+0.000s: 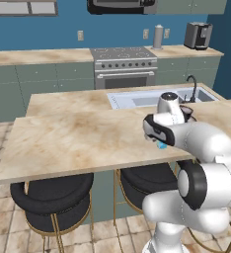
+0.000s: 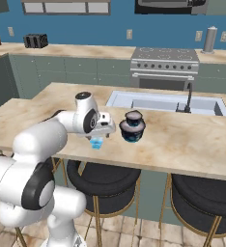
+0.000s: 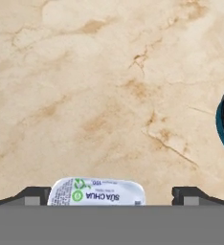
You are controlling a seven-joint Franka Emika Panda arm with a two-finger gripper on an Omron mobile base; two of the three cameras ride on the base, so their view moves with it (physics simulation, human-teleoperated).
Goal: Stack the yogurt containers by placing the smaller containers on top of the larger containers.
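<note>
- Below the two-finger gripper (image 3: 112, 194), its jaws spread wide, the small light-blue yogurt cup (image 2: 96, 143) with a printed white lid stands on the beige marble island counter (image 2: 182, 140), between the fingertips (image 3: 33, 195).
- Just right of it sits a stack of two squat dark navy tubs, the smaller on the larger.
- From the left, the arm hides most of the containers.

A small light-blue cup (image 2: 96, 143) with a white printed foil lid (image 3: 96, 192) stands upright on the marble counter (image 2: 182, 140). A stack of two squat dark navy tubs (image 2: 132, 127) with pale rims is seen just beside it, apart from it, also upright on the counter, nearer the sink (image 2: 173, 103).
</note>
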